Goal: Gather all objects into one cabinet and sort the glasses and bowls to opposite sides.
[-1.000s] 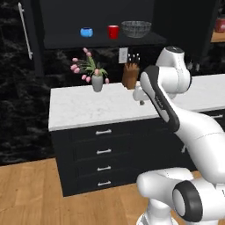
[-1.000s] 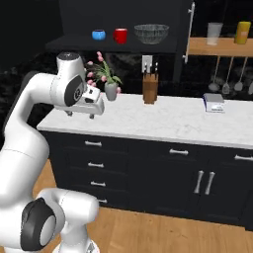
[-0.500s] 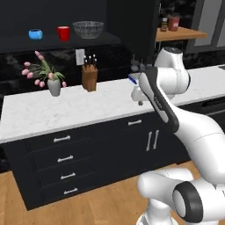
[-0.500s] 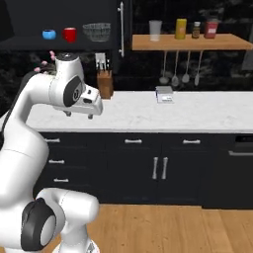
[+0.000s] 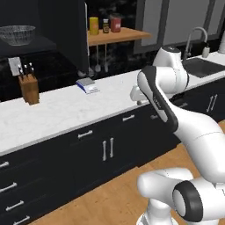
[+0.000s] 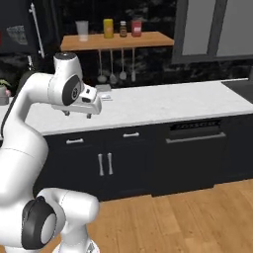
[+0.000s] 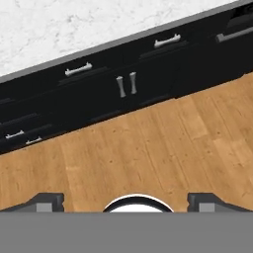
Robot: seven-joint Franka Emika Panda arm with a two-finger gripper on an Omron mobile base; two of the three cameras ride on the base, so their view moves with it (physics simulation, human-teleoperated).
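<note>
the grey see-through bowl (image 5: 16,34) is sitting on the shelf of the open black cabinet (image 5: 66,30) at the upper left of the left base view, so that piece is looking already gathered; whether the cups are sharing that shelf, and on which side, cannot be told from here. in the right base view the cabinet's door with its long silver bar handle (image 6: 36,28) is standing at the upper left. the gripper (image 7: 126,201) is hanging in front of the counter, pointing down at the wooden floor (image 7: 148,153) and the low black cupboards (image 7: 123,89), its two fingertips (image 7: 45,201) standing wide apart with nothing between them. so the arm is carrying nothing, and any remaining collecting or sorting is looking still undone. around it, a knife block (image 5: 29,88) and a small blue-edged flat thing (image 5: 88,85) are resting on the white counter (image 5: 66,110), jars (image 5: 105,24) are lining the wooden shelf, a clear glass (image 6: 81,28) is standing at that shelf's left end, and a sink with tap (image 5: 197,44) is lying to the right. the open door is jutting out and is likely to need care on approach.
</note>
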